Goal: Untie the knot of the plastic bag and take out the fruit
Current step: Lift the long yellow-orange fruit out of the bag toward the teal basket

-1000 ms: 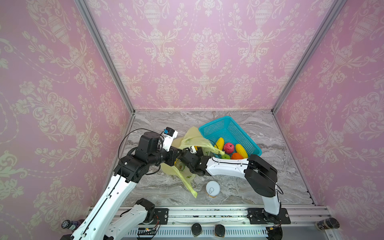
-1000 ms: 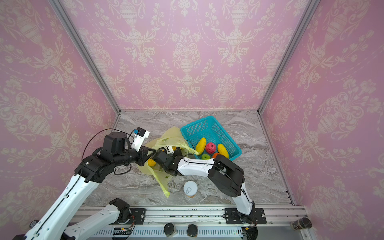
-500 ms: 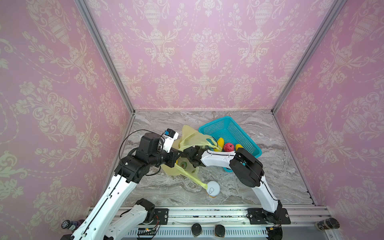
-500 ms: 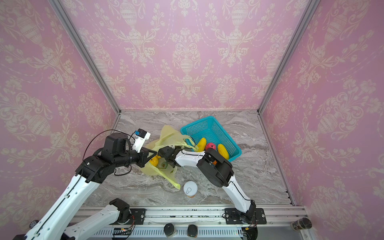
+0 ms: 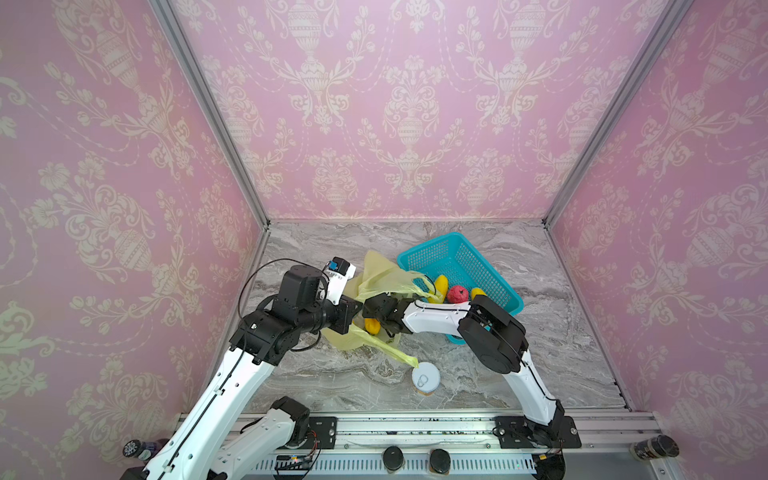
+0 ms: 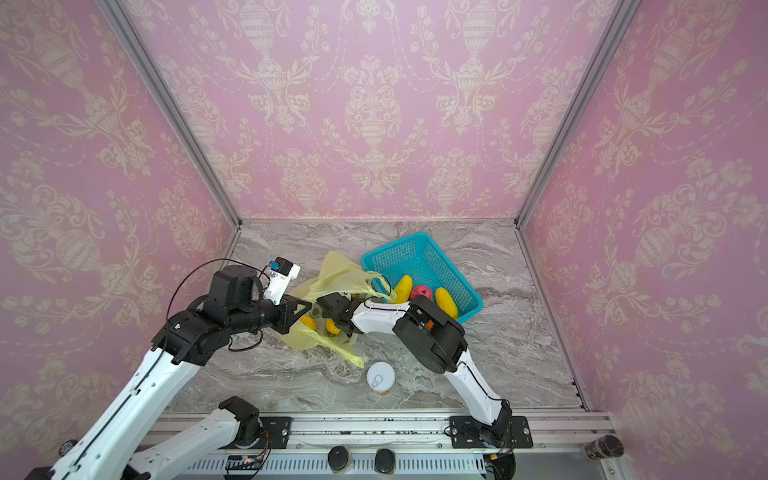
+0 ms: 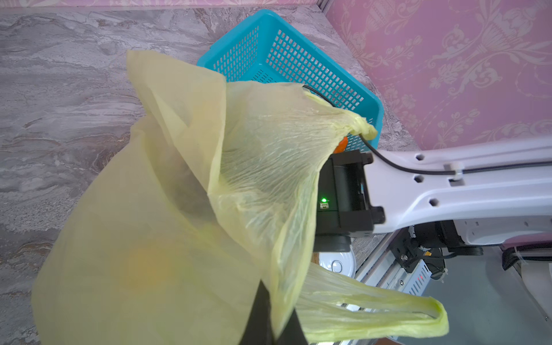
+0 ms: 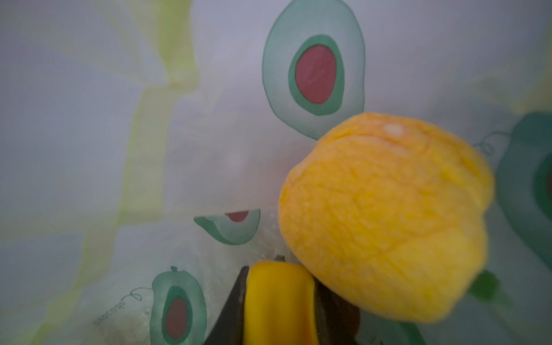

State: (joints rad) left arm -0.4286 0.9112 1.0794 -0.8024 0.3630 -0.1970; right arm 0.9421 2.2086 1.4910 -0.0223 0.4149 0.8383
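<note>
Plastic bag (image 7: pixel 149 239) film, translucent and yellow-green, is pinched in the closed left gripper (image 7: pixel 268 310) at one side of the bag's mouth. Inside the bag, the right gripper (image 8: pixel 280 274) has its dark fingers (image 8: pixel 236 298) clamped on either side of a smooth yellow toy fruit (image 8: pixel 277 313). A larger wrinkled orange-yellow toy fruit (image 8: pixel 385 215) sits just beside it and partly in front, with green avocado prints on the film behind.

In both top views the bag lies on the grey marble table (image 5: pixel 332 374), between the left arm and a teal mesh plastic basket (image 5: pixel 453 257), and the right arm reaches into its mouth. One handle loop (image 7: pixel 358 125) drapes over the right arm. The other handle strip (image 5: pixel 390 351) trails toward a white-lidded can (image 5: pixel 425 378), its tip just beside the can. The basket holds two elongated yellow fruits (image 6: pixel 403 286) and a pink-red round fruit (image 6: pixel 419 291) between them.
</note>
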